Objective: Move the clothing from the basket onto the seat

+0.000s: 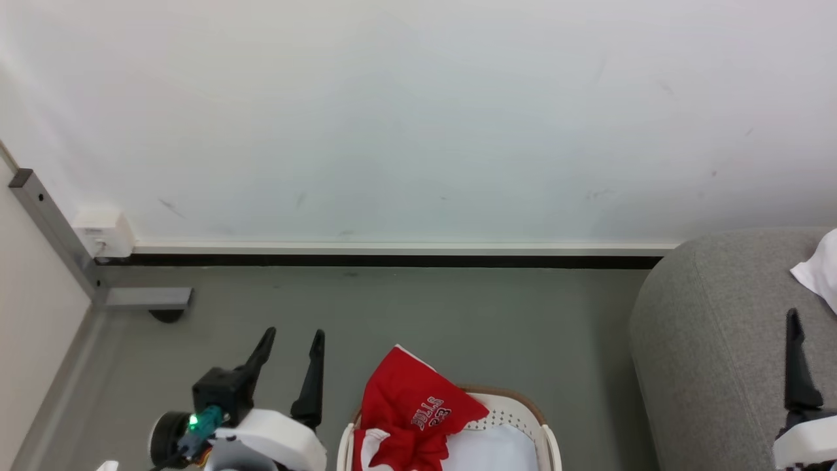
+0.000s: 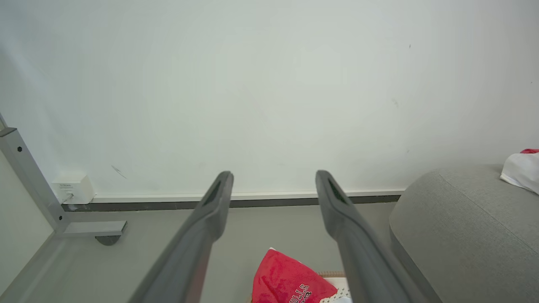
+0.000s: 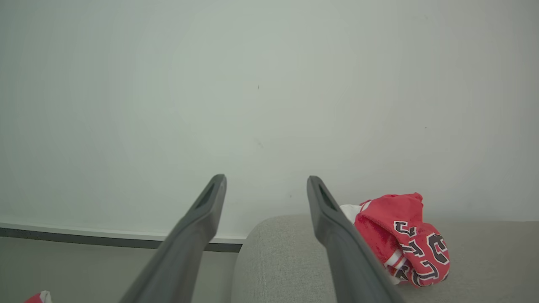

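Observation:
A red garment (image 1: 412,405) with "BULLS" lettering sticks up out of the white basket (image 1: 523,402) at the bottom centre, over a pale sheet (image 1: 497,448). It also appears between the fingers in the left wrist view as the red garment (image 2: 290,282). My left gripper (image 1: 292,343) stands open and empty to the left of the basket, above the floor. The grey sofa (image 1: 713,340) fills the right side. On it lie another red lettered garment (image 3: 404,235) and a white piece (image 1: 820,271). My right gripper (image 3: 266,181) is open and empty over the sofa's rounded end.
A pale wall with a dark baseboard (image 1: 392,260) runs behind everything. A grey metal post and foot (image 1: 52,229) and a white wall box (image 1: 103,232) stand at the far left. Bare grey floor (image 1: 458,314) lies between the basket, the wall and the sofa.

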Motion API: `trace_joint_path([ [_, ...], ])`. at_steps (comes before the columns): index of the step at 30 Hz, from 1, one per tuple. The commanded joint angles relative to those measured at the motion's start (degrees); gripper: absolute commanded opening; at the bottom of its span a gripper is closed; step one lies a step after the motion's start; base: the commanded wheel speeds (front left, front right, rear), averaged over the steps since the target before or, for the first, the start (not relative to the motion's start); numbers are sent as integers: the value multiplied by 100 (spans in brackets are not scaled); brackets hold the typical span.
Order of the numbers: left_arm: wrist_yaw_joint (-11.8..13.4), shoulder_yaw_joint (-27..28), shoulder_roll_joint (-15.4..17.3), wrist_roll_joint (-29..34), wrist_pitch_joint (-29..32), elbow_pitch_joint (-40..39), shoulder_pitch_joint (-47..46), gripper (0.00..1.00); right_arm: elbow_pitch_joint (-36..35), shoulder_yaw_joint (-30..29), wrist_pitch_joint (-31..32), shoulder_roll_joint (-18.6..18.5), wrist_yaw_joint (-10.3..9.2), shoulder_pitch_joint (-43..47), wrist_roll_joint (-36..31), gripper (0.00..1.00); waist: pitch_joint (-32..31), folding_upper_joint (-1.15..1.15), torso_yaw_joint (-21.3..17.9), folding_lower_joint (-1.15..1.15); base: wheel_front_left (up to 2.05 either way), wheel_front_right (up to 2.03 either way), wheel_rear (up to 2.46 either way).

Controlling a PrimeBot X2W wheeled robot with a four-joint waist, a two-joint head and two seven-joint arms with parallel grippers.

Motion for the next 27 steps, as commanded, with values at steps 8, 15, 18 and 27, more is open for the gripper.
trace_joint_path([
  [8,-48,434,-85,381,-3,-324,703,100,-28,329,-64,388,-14,556,-73,100,-229,0,178,3,0,0,0],
  [15,-124,784,-348,623,-4,-513,1215,100,300,519,-129,693,-14,900,-78,100,-345,0,183,3,0,0,0],
  [18,-185,929,-438,741,-3,-526,1391,100,439,563,-150,749,-14,945,-95,100,-358,0,178,3,0,0,0],
  [27,-392,1219,-633,1025,-4,-448,1470,100,545,709,-157,782,-15,911,-31,100,-315,0,192,3,0,0,0],
])
